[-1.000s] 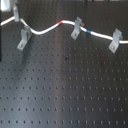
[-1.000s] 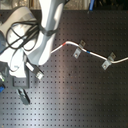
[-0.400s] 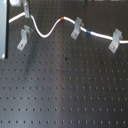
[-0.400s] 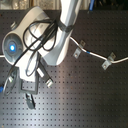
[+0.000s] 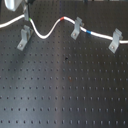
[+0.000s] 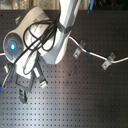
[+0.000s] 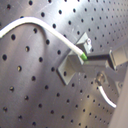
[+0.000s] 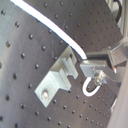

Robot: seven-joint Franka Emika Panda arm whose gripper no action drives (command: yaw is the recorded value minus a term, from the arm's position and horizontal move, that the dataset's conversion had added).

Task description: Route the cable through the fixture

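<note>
Nearest the camera in the first exterior view, bare perforated breadboard (image 5: 65, 95) is seen, dark and dotted with rows of holes. Beyond it, a grey fixture (image 5: 24, 38) is stood near the first exterior view's left edge, with the white cable (image 5: 45, 34) held just above its forked top. From that fixture the cable is dipped and then raised to a red band (image 5: 61, 18) just before a second clip (image 5: 76, 28); a blue band (image 5: 88, 32) is shown just past that clip, and the cord is carried on to a third clip (image 5: 115, 40). In the first wrist view the gripper (image 7: 86, 57) is seen at the first fixture's fork, closed on the cable at a small green mark (image 7: 84, 57). Behind the fixture, the white edge of the arm (image 5: 15, 4) and the gripper's grey fingers are visible.
</note>
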